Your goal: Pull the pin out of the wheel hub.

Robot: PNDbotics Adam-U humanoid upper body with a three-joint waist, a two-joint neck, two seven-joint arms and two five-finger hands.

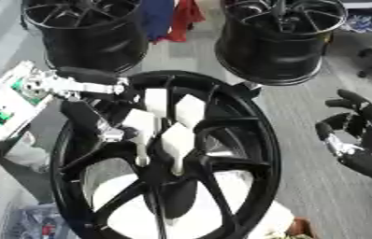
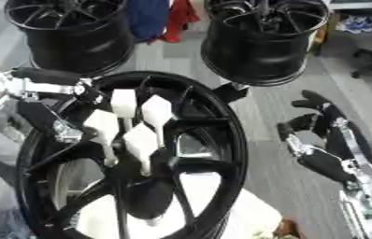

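A large black spoked wheel hub fills the middle of both views, standing on a white support. My left hand, black and silver, comes in from the left on a silver and black arm and lies over the spokes, reaching toward the hub's centre. The hand does not cover the centre, where I can make out white pins with block-shaped heads. My right hand, black and silver, hangs at the right beside the rim, apart from it, fingers relaxed and holding nothing.
Two black wheel rims stand behind the hub, one at the back left and one at the back right. Red and blue cloth hangs between them. Grey floor lies to the right.
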